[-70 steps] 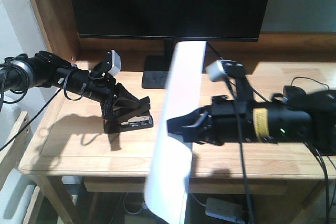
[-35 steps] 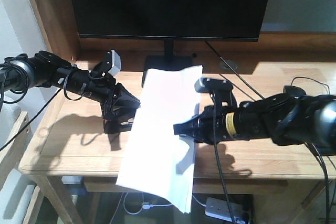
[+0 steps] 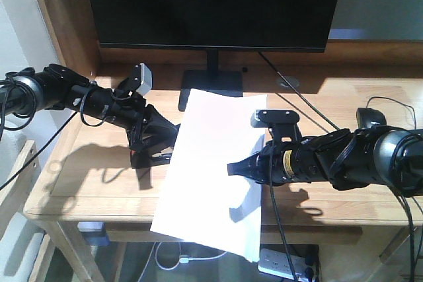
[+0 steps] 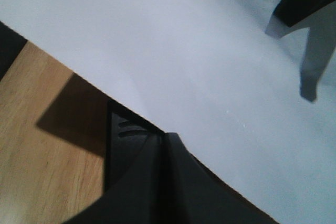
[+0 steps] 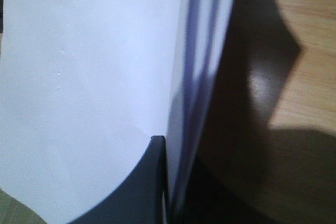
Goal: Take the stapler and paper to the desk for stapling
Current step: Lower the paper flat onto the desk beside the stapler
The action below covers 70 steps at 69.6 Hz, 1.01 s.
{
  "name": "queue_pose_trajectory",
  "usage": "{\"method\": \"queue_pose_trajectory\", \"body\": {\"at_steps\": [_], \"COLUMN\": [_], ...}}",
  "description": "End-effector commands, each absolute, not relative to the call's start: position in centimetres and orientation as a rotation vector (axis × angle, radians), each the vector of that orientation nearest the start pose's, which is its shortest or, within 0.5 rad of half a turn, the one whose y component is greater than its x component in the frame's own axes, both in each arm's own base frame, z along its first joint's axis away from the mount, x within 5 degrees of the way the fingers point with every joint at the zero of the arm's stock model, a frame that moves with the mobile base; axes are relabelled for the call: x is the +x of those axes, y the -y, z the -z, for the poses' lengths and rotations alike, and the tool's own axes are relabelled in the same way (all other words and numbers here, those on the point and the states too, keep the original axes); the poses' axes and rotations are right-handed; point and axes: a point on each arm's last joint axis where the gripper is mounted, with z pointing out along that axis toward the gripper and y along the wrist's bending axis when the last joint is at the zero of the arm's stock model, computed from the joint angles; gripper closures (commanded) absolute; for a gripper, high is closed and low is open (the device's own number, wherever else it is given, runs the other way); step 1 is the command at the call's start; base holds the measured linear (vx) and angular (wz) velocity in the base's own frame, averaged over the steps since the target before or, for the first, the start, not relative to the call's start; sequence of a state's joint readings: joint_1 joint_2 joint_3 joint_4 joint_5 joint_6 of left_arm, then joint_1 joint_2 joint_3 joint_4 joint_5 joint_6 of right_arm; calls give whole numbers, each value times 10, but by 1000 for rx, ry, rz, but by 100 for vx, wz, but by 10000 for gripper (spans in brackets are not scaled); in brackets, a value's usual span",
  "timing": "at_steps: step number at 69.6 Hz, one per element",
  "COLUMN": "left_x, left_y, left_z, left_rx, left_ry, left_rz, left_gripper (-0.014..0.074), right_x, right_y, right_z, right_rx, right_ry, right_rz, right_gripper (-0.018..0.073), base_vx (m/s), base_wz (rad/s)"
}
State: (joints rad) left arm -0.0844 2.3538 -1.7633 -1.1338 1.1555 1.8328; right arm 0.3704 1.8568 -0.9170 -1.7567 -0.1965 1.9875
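Note:
The white paper [image 3: 211, 163] hangs flat over the desk [image 3: 86, 183], and its near end sticks out past the front edge. My right gripper [image 3: 236, 168] is shut on the paper's right edge; the right wrist view shows that gripper [image 5: 164, 145] pinching the stack [image 5: 89, 87]. The paper's left edge covers the front of the black stapler [image 3: 151, 158], which stands on the desk. My left gripper [image 3: 165, 138] is over the stapler. In the left wrist view its fingers [image 4: 165, 142] are shut tip to tip against the stapler's black body [image 4: 123, 140], under the sheet [image 4: 184, 51].
A large black monitor [image 3: 211, 4] stands at the back on a flat base [image 3: 211, 87]. Cables run across the right side of the desk near a dark device [image 3: 373, 115]. A power strip [image 3: 284, 265] lies on the floor below. A wooden panel [image 3: 63, 11] rises at the left.
The paper has turned from a narrow upright strip to a broad flat sheet and now covers the stapler's front. The right gripper has rotated and lowered. The left arm has stayed put.

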Motion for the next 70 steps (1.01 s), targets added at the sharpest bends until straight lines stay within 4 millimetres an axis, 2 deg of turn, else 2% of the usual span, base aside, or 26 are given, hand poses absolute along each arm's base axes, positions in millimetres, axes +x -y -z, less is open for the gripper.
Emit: {"method": "queue_pose_trajectory", "body": {"at_steps": [1,16,70], "left_x": [463,463,463], "left_y": [120,120,120], "left_z": [-188,-188,-188], "left_rx": [1398,1398,1398], "left_ry": [-1665,-1665,-1665], "left_rz": [879,879,879], "left_gripper": [603,603,603], "right_x": [332,334,339], "right_y": [-143,-141,-134], "right_z": [-157,-142,-143], "right_rx": [-314,-290,-242], "right_ry": [-2413,-2449,-2420], "right_rz": [-433,-396,-285], "right_gripper": [563,562,562], "base_vx": [0,0,0], "base_wz": [0,0,0]}}
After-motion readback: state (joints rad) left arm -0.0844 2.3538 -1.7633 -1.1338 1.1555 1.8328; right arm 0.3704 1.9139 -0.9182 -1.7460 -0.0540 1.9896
